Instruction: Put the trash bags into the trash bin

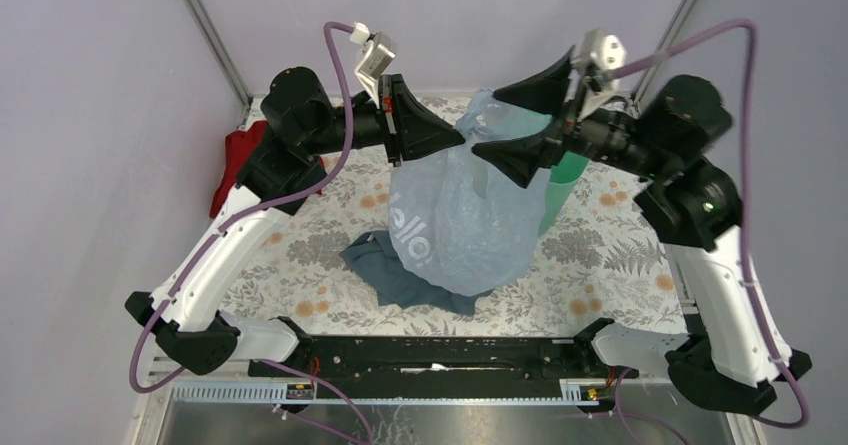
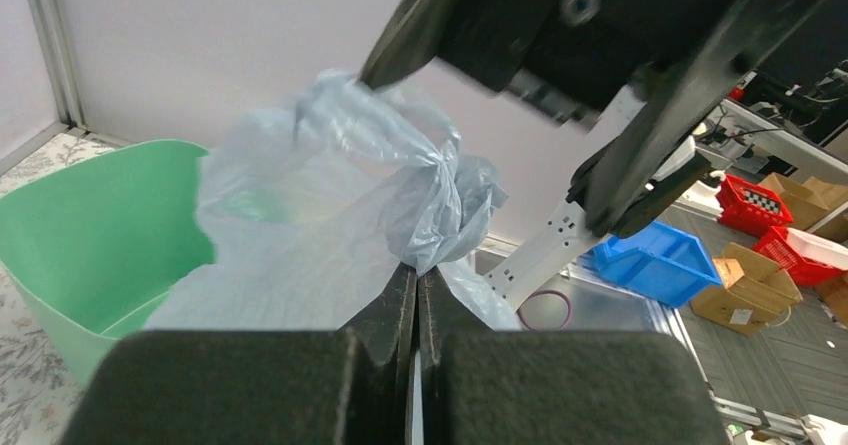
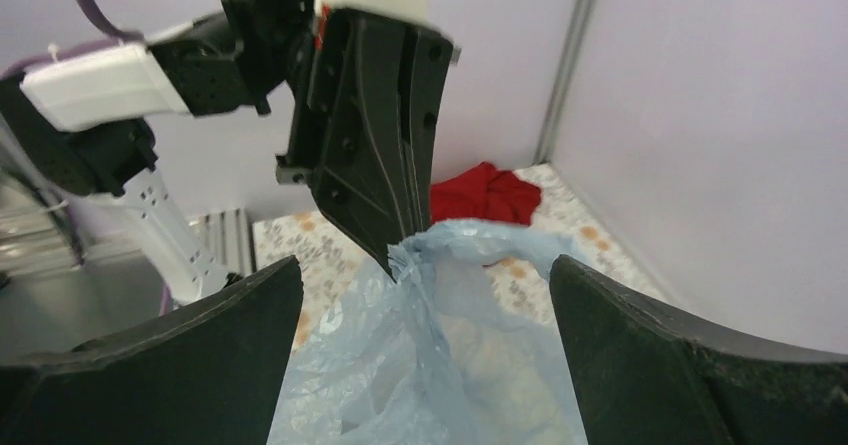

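Pale-blue trash bag (image 1: pixel 470 235), white "ello" print (image 1: pixel 416 227), between left fingers (image 1: pixel 432 137)

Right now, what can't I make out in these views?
- Top view: most of the trash bin, behind the trash bag and right gripper.
- Left wrist view: the bin's right part, behind the bag pinched in the left gripper.
- Top view: part of the red cloth, behind the left arm.

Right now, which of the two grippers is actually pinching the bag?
The left gripper: it is shut on the bunched top of the trash bag, while the right gripper stands wide open.
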Controlling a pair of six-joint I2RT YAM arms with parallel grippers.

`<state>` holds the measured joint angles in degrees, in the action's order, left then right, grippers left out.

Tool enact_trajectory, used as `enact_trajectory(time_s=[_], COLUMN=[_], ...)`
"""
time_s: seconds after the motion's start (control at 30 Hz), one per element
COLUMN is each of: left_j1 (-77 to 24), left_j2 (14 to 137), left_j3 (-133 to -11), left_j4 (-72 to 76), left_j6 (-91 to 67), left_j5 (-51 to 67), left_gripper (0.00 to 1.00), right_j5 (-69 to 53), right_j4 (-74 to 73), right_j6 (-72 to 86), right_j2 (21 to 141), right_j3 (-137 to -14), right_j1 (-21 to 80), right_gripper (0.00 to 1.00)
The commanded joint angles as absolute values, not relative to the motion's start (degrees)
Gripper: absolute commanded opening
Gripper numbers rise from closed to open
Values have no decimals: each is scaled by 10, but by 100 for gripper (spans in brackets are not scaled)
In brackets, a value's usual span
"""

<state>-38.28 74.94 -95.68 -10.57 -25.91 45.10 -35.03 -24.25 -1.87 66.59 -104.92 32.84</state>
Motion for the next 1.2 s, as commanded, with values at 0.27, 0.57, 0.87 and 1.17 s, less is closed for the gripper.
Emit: enact_trajectory(time_s=[0.27,0.57,0.87,1.17], left_j1=[-383,-383,-383,-381], left_j2=[745,754,767,747], left_j3=[-952,-936,-944,-986], left_j4=[-9,31,46,-46], left_j6=[-325,-361,-382,-336], left_j5=[404,386,388,308], left_gripper=[0,0,0,75], right_j5=[-346,-327,-346,-292], right_j4=[19,173,211,157], right_j6=[125,219,245,214], right_j2=[637,626,653,646], right_j3=[-830,-759,-757,-757], right_j1=[332,335,335,335], right_gripper=[98,83,46,0])
